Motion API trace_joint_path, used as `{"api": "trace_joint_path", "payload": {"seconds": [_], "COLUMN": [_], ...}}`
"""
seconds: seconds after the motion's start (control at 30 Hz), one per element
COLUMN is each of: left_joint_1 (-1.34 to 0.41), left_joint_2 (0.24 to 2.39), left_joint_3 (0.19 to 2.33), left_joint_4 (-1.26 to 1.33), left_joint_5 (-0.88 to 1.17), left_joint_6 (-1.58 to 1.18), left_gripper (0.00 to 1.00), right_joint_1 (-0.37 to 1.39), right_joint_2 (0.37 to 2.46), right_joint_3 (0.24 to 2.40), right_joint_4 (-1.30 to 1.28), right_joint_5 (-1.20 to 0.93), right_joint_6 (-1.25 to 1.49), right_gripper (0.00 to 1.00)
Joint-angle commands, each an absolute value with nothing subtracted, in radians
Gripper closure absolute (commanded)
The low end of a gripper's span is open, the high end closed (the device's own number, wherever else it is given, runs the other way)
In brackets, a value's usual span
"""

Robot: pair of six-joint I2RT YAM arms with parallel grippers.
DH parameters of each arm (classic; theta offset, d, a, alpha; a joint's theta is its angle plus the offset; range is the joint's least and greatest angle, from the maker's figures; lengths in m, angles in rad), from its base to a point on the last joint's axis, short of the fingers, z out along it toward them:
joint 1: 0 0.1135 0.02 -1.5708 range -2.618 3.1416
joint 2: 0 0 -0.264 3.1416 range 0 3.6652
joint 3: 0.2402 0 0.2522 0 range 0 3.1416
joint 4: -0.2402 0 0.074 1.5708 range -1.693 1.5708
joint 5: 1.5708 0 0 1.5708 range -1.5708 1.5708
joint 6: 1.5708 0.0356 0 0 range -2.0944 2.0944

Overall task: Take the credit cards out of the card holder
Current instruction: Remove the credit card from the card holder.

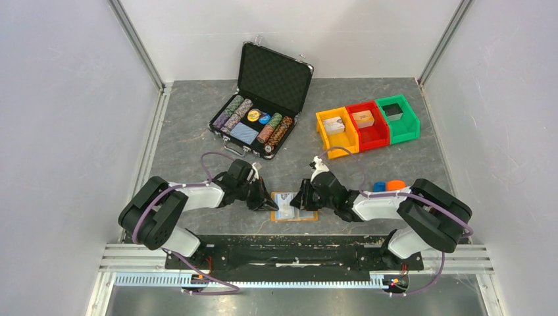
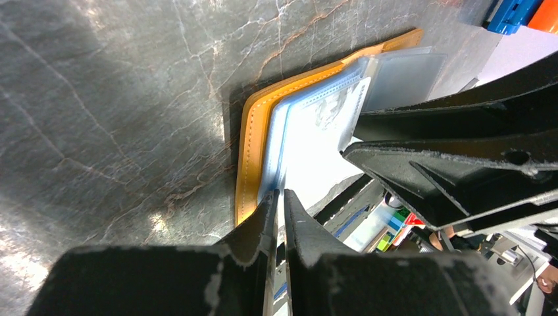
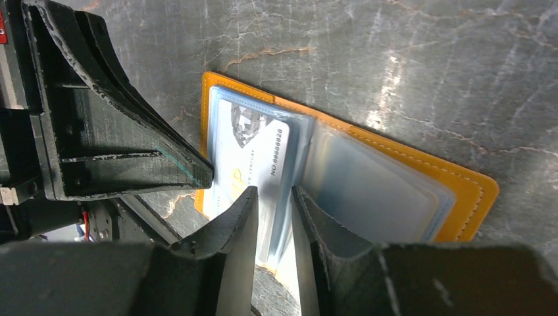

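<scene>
Working over the holder (image 1: pixel 294 216), spread open and flat on the table (image 1: pixel 191 138) at its near middle, just beyond the arm bases. Pinching a clear sleeve at the holder's left edge with the left gripper (image 2: pixel 281 199), fingers almost together. Straddling the printed card (image 3: pixel 253 155), tucked in a left-side sleeve, with the right gripper (image 3: pixel 273 201), fingers partly apart; cannot tell whether clamped on it. With the chip case (image 1: pixel 263 99) and, right of it, three bins (image 1: pixel 378 139) in a close row at the far side.
</scene>
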State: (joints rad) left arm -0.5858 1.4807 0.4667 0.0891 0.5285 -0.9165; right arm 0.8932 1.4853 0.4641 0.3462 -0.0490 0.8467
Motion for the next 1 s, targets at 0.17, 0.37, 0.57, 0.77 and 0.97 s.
{"api": "trace_joint_path", "payload": {"seconds": [0.17,0.37,0.57,0.77,0.97], "left_joint_1": [-0.585,-0.584,-0.585,-0.586,-0.586], "left_joint_2": [1.518,1.518,1.523,1.528,1.542], "left_joint_3": [0.448,0.449,0.448,0.447,0.447], "left_joint_4": [0.1,0.106,0.106,0.105,0.104], "left_joint_5": [0.512,0.52,0.527,0.535,0.543], "left_joint_6": [-0.856,-0.859,-0.861,-0.862,-0.867], "left_gripper": [0.86,0.85,0.85,0.85,0.85], "right_joint_1": [0.863,0.849,0.848,0.847,0.825], "right_joint_2": [1.483,1.492,1.525,1.554,1.585], "right_joint_3": [0.36,0.346,0.362,0.362,0.316], "right_joint_4": [0.603,0.688,0.701,0.722,0.922], "right_joint_5": [-0.164,-0.227,-0.26,-0.287,-0.374], "right_joint_6": [0.877,0.892,0.899,0.903,0.96], "right_gripper": [0.85,0.87,0.82,0.84,1.0]}}
